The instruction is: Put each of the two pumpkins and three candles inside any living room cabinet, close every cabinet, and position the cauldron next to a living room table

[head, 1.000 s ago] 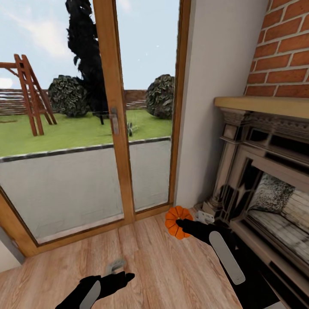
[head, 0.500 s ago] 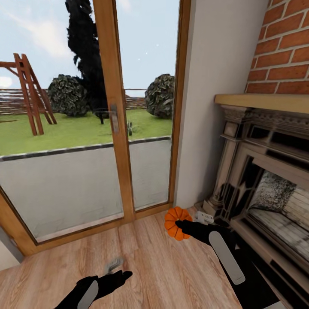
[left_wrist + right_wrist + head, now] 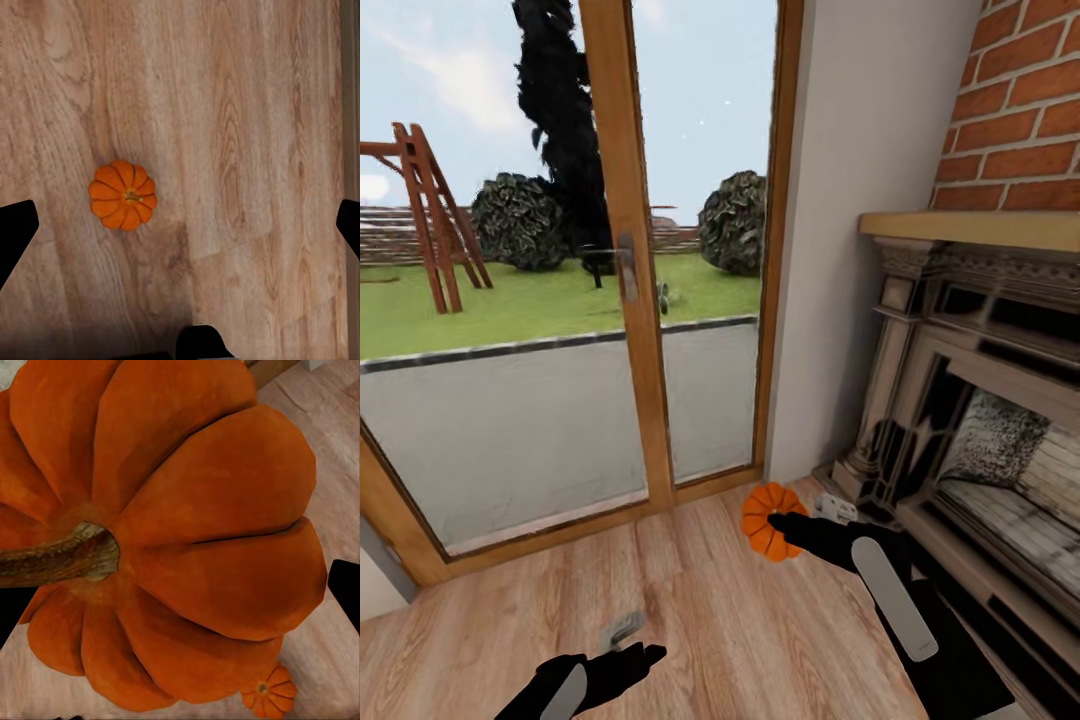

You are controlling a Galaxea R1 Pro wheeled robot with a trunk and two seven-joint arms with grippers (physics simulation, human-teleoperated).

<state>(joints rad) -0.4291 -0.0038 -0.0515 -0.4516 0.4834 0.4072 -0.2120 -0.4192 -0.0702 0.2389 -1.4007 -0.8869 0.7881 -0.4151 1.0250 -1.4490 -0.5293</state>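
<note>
A big glass door (image 3: pixel 560 300) with a wooden frame shows grass and a wooden swing frame (image 3: pixel 435 215) outside. On the right stands a fireplace (image 3: pixel 980 400) under red bricks (image 3: pixel 1025 120). The floor (image 3: pixel 710 620) is light wood

View: tilted slightly downward, scene sits higher in frame | left pincer (image 3: pixel 645 655): drawn lower toward frame bottom, slightly back | right pincer (image 3: pixel 775 525): pumpkin (image 3: pixel 763 518) with it sits marginally lower

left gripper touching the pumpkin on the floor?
Apart. Left wrist view: the pumpkin lies on bare floor between the open left gripper fingers, clear of both.
</note>
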